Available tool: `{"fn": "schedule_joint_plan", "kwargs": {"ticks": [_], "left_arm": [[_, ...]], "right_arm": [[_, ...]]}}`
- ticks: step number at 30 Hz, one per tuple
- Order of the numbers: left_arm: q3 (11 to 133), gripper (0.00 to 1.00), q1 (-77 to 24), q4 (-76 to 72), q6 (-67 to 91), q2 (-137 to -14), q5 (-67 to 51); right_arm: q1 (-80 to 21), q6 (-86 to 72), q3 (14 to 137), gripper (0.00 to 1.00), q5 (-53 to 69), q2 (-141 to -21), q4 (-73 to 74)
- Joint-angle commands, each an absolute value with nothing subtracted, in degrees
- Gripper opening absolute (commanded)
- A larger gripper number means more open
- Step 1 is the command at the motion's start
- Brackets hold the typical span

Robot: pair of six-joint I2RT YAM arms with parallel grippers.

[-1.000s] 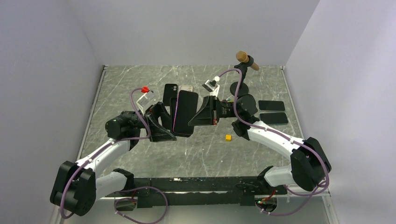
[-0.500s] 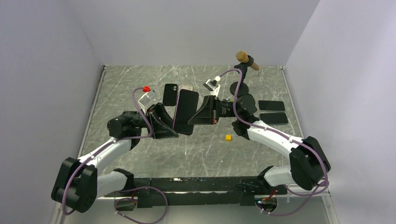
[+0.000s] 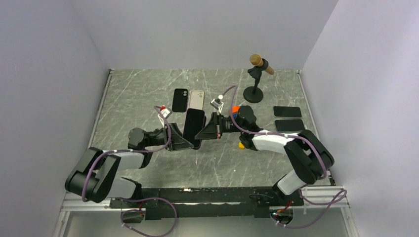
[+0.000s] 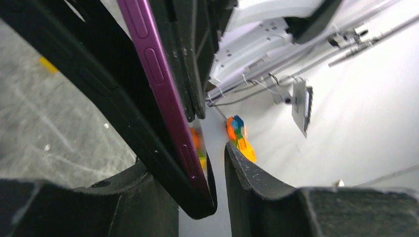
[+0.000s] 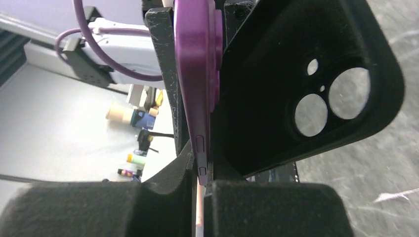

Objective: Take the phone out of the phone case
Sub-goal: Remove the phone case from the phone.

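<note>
A purple phone (image 3: 193, 126) stands on edge above the table's middle, between both grippers. In the right wrist view its black case (image 5: 306, 84) is peeled away from the phone (image 5: 195, 74), showing the camera holes. My right gripper (image 3: 202, 133) is shut on the phone's edge (image 5: 200, 173). My left gripper (image 3: 183, 142) straddles the bottom corner of phone and case (image 4: 197, 163). One finger (image 4: 99, 197) touches the case (image 4: 113, 98), and a narrow gap separates the other finger (image 4: 257, 187) from it.
Two phone cases lie behind the grippers. Two black phones (image 3: 287, 111) (image 3: 289, 125) lie at the right. A microphone on a stand (image 3: 256, 74) is at the back right. A small yellow block (image 3: 241, 145) lies under the right arm. Grey walls enclose the table.
Both arms have dropped lower toward the table with the phone between them. The phone now sits lower and nearer the table.
</note>
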State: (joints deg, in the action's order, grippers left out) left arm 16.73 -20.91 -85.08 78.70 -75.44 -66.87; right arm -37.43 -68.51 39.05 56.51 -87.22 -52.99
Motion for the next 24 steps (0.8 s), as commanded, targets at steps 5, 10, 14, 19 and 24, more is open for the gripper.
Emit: {"fn": "schedule_joint_plan", "kwargs": {"ticks": [5,10,14,19,24], "left_arm": [[10.2,0.54,-21.1,-86.0,67.3,-81.3,-53.7],[6.7,0.6,-21.1,-93.6,69.7,-91.4,-49.7],[6.0,0.63,-21.1,-95.4,70.3,-99.8,-47.6],[5.9,0.66,-21.1,-95.3,68.7,-101.9,-44.7],[7.1,0.66,-21.1,-95.3,69.6,-105.7,-43.0]], "right_arm": [[-38.2,-67.8,33.1,0.0,51.6,-97.2,-62.4],[-38.2,-67.2,31.0,0.0,49.0,-100.2,-60.9],[-37.7,-63.3,29.8,0.0,46.6,-96.6,-52.6],[-37.5,-55.5,31.1,0.0,42.6,-87.8,-36.0],[-37.5,-45.3,36.3,0.0,34.2,-79.1,-12.9]]}}
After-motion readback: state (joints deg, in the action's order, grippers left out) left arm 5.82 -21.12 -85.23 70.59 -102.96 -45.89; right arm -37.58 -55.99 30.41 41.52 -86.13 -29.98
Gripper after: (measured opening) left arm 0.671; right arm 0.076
